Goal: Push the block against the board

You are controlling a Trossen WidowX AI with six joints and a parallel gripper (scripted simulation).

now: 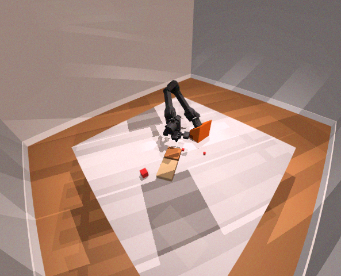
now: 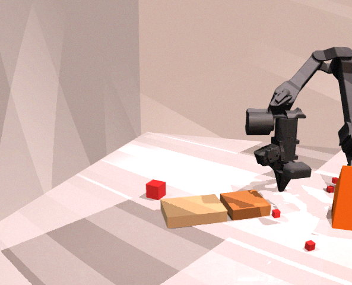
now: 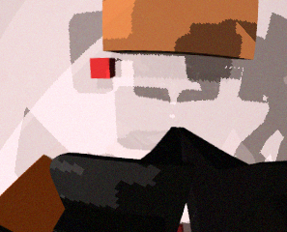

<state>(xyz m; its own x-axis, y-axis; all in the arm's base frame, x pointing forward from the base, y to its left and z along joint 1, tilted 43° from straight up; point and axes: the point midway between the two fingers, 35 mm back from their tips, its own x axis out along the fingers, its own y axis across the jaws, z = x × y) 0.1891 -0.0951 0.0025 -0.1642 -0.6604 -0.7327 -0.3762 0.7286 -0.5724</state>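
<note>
The square block [image 1: 172, 153] [image 2: 245, 203] [image 3: 179, 26], orange-brown, lies flat at the near-arm end of the pale board [image 1: 167, 169] [image 2: 194, 209], its side facing the board's end. Their outer edges run nearly in line; whether the sides fully touch is hard to judge from here. The gripper [image 1: 176, 138] [image 2: 281, 189] [image 3: 176, 133] is closed narrow with nothing in it, above the floor and apart from the block. A small red cube [image 1: 183, 149] [image 2: 276, 213] [image 3: 101, 68] sits near the block's corner, while a larger red cube [image 1: 144, 172] [image 2: 155, 189] leaves a gap beside the board.
</note>
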